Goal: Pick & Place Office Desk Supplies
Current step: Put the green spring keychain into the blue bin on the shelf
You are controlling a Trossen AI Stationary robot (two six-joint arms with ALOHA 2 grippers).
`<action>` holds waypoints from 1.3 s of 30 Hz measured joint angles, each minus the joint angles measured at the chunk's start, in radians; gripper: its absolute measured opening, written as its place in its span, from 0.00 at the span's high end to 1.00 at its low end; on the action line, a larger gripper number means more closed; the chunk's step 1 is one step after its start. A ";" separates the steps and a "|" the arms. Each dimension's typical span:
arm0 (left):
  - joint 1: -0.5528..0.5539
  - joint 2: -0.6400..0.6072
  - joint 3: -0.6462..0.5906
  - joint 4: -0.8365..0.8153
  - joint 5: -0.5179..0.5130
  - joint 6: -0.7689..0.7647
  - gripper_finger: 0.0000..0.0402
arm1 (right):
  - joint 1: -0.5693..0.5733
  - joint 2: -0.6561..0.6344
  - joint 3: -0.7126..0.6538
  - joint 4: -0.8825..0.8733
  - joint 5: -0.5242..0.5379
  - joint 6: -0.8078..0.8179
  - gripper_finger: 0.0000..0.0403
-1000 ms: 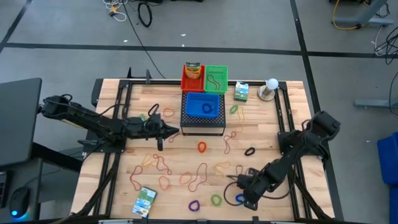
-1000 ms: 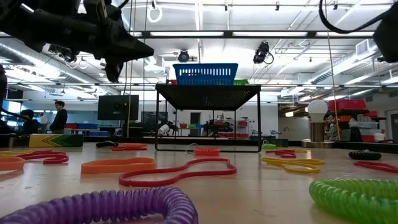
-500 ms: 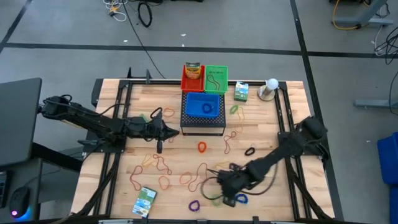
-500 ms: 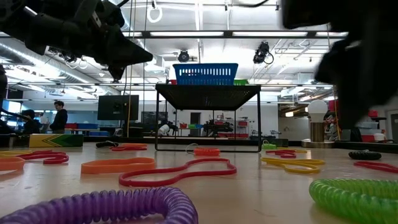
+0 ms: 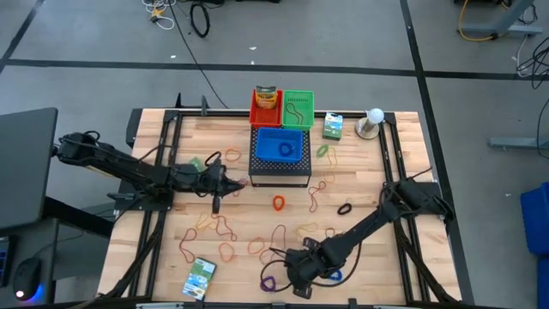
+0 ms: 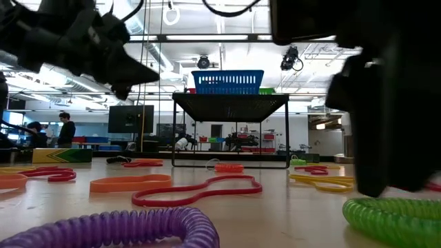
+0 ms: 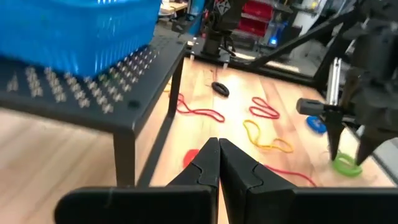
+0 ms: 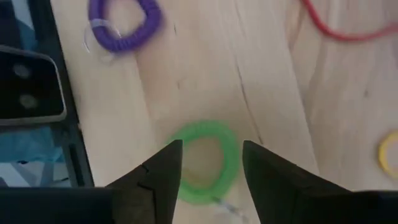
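The left gripper point(image 5: 236, 183) hovers at about 9 o'clock of the black perforated metal stand point(image 5: 280, 168), its jaws pressed together and empty. Toward 5 o'clock on the wooden tabletop point(image 5: 369, 172), the right gripper point(image 5: 296, 276) hangs with jaws parted, holding nothing, straddling the small green coiled plastic loop point(image 8: 206, 161). A purple coiled plastic loop point(image 8: 122, 23) lies near it.
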 joint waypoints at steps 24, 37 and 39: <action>0.022 -0.002 -0.128 0.128 -0.008 -0.087 0.96 | -0.056 -0.023 -0.029 -0.051 -0.097 0.120 0.93; 0.094 -0.002 -0.128 0.166 -0.035 0.014 0.96 | -0.369 -0.261 0.246 -0.274 0.064 0.087 0.93; 0.094 -0.002 -0.128 0.165 -0.035 0.023 0.96 | -0.438 -0.260 0.326 -0.324 0.095 0.028 0.93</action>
